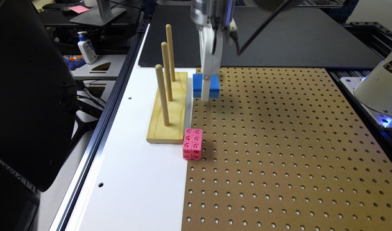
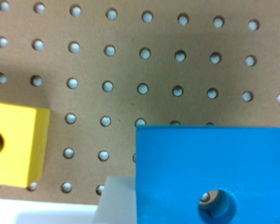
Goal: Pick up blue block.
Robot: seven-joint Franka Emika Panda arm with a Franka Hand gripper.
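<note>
wrist: shiny silver cylinder, bluish tint down one side
gripper (image 1: 206, 96): plain white, long slim fingers, dark slot up the middle
finger (image 2: 115, 201): pale grey-white, flat-faced
cable: thin black one, slanting off past the wrist
base (image 1: 380, 84): white cone, triangular warning sticker, blue light glowing at its foot

A lab: pegboard (image 1: 279, 154) workbench, aluminium framing (image 1: 369, 29), monitor stand (image 1: 101, 12).

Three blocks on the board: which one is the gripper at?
The blue block: the gripper straddles it beside the peg stand. The pink cube cluster sits apart, nearer the camera; the yellow block lies apart beside the blue one.
</note>
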